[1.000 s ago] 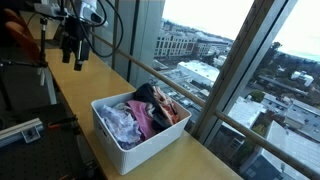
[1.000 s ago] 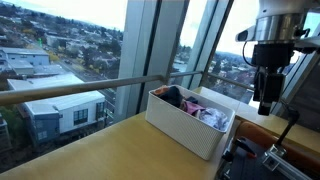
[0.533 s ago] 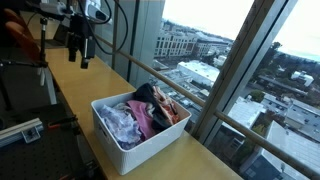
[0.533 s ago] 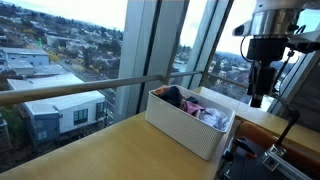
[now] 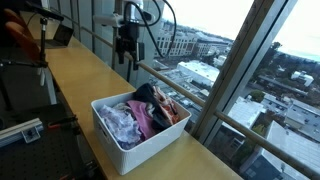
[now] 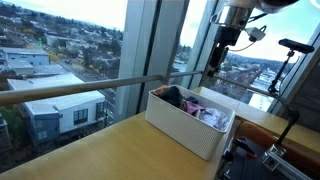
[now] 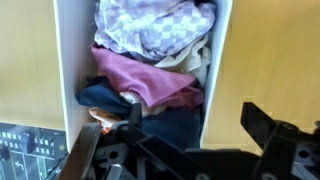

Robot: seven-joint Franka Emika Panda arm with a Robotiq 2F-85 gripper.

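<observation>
Claw (image 5: 126, 62) — jaws spread wide, empty, hanging above white bin (image 5: 140, 150) of crumpled clothes (image 5: 140, 115); bin at wooden tabletop's (image 5: 75, 75) window edge — glazed wall (image 5: 250, 50), city beyond.

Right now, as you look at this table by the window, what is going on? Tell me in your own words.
A robot arm's gripper hangs in the air above a white bin, with its jaws open and nothing in them. The bin stands on a wooden table beside the window and is heaped with crumpled clothes. The wrist view looks straight down on them: a checked cloth, a pink one and something dark. The gripper touches nothing.
</observation>
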